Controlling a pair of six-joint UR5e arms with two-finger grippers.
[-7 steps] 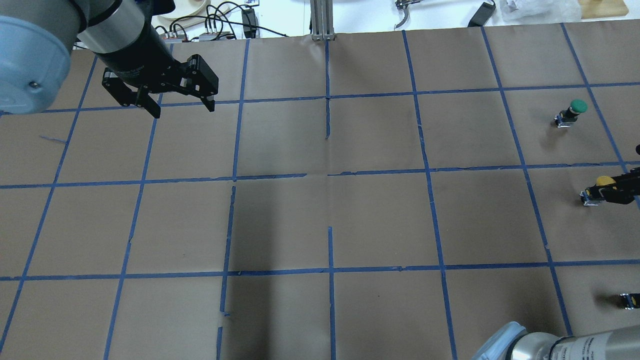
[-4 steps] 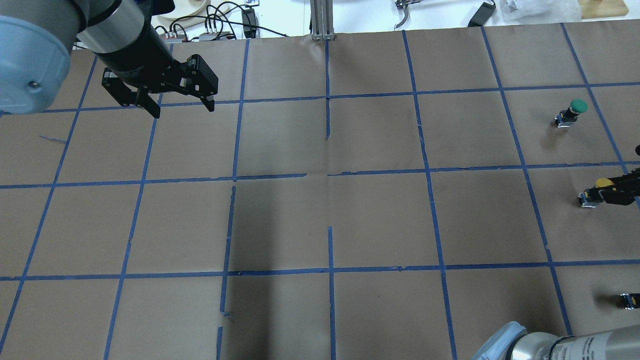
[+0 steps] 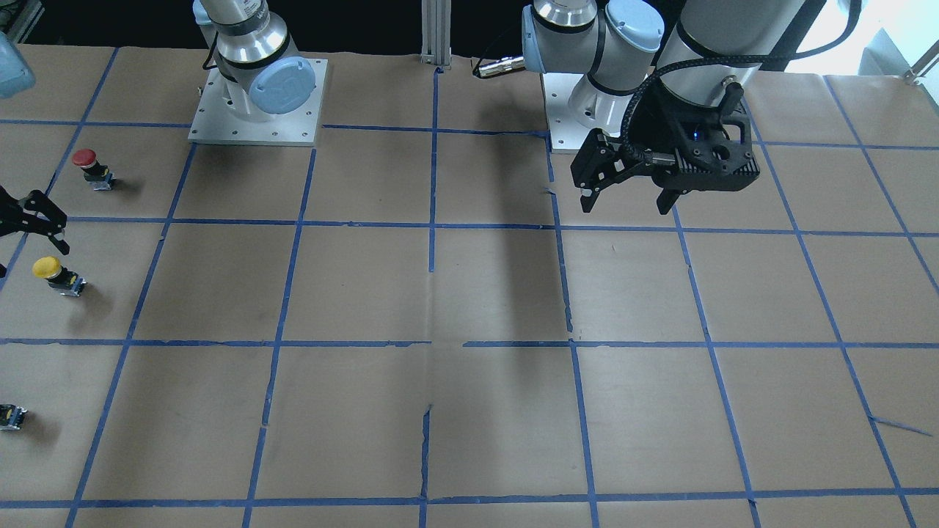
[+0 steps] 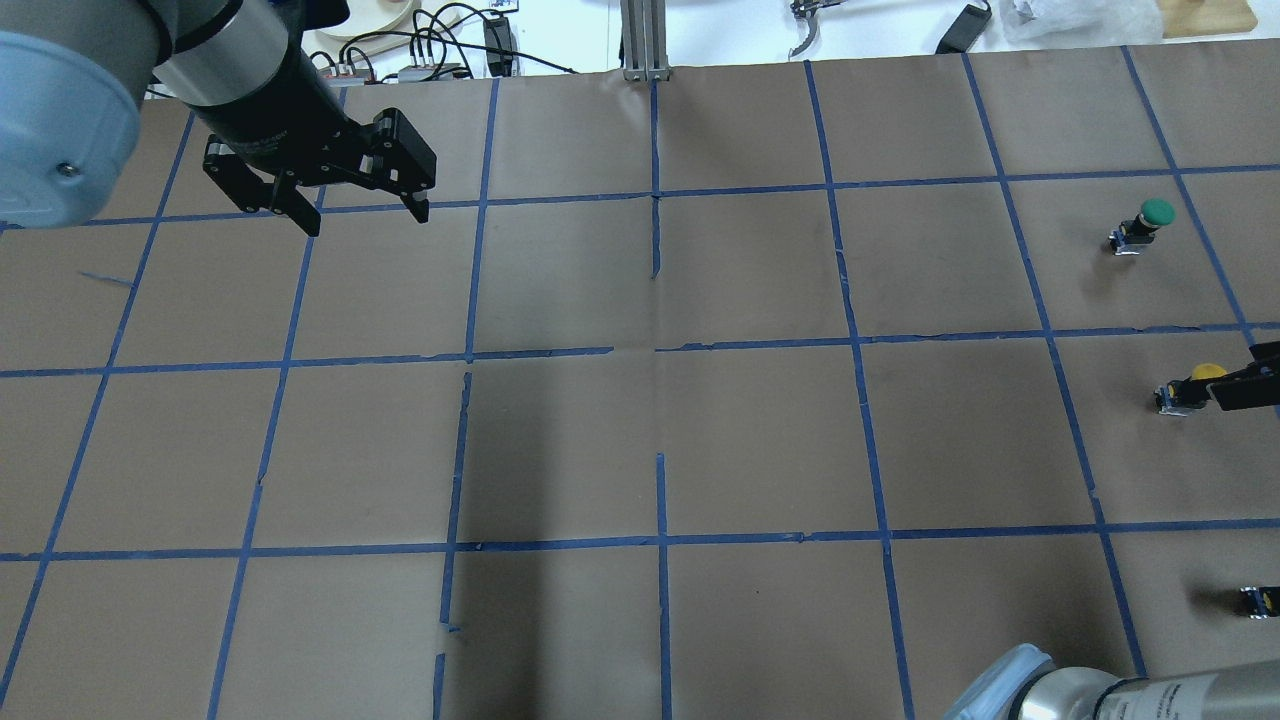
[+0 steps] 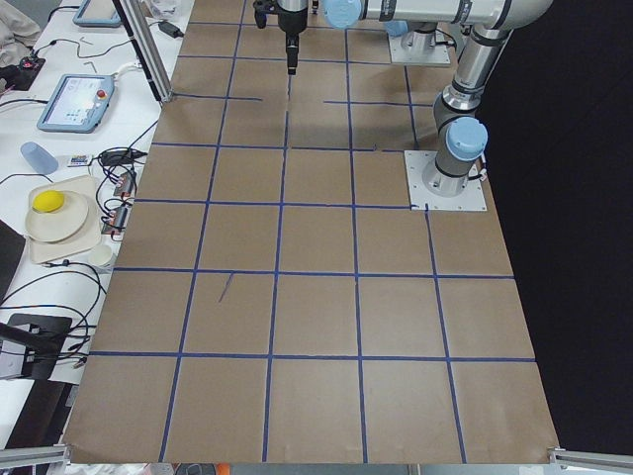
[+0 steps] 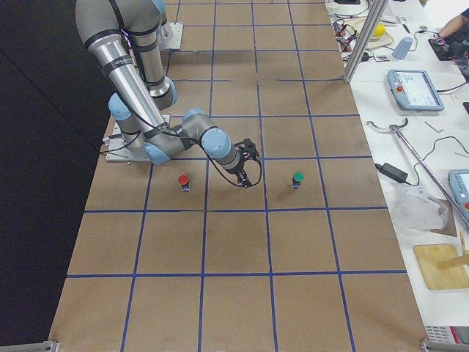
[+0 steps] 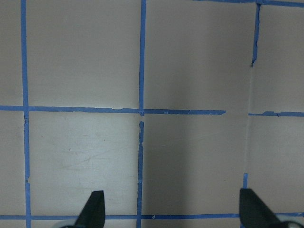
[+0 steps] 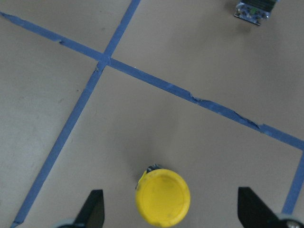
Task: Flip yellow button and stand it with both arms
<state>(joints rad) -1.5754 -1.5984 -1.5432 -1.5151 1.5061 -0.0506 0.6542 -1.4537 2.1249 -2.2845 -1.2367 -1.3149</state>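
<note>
Right gripper (image 8: 170,209): fingers spread wide, standing either side of the yellow cap without touching it; nothing is being held.
Yellow button (image 3: 51,273): standing cap-up on its block base, on the robot's right side of the table, between the red-capped button (image 3: 88,163) and the green-capped one (image 4: 1146,222) (base hidden in the wrist view).
Reason for stance: the open fingers are straddling the button, judged to be either lining up a grasp or leaving it set down.
Left gripper (image 4: 352,205): fingers apart, empty, hovering over bare brown paper (image 7: 190,57), well apart from the button.
Reason for left position: judged to be keeping clear of the working arm.
Small block (image 4: 1258,600): the base of another capped button, standing on the same side, untouched.
</note>
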